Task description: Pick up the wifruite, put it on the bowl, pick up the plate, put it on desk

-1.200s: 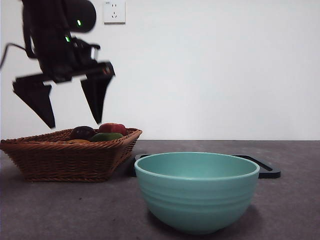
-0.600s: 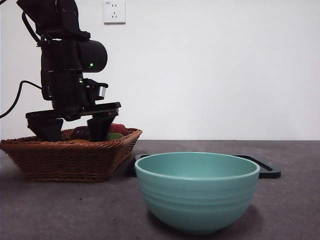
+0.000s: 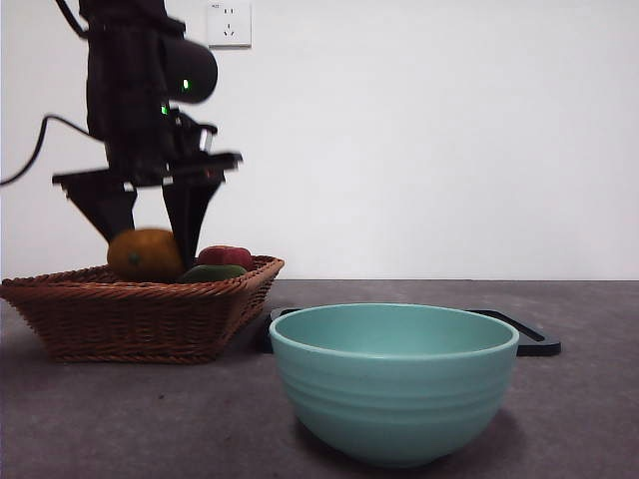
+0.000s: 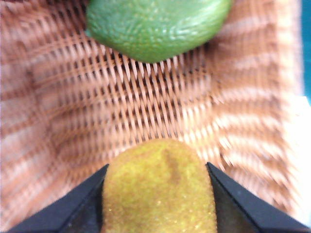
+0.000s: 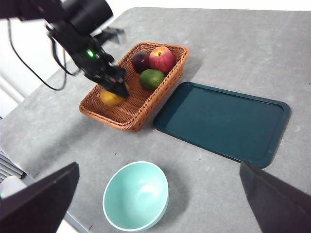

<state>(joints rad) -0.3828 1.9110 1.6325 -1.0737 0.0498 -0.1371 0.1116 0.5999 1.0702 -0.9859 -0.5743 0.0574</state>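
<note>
The wifruite, a brown-orange oval fruit, hangs just above the wicker basket, with my left gripper shut on it. In the left wrist view the wifruite fills the gap between the two black jaws of that gripper, above the basket floor. The teal bowl stands empty on the desk near the front. High over the desk, my right gripper is open and holds nothing. No plate shows other than a dark rectangular tray.
The basket also holds a green fruit, a red fruit and a dark purple fruit. The tray lies behind the bowl, to the right of the basket.
The left gripper dropped open into the basket, shut on the wifruite and has risen with it to just above the rim.
</note>
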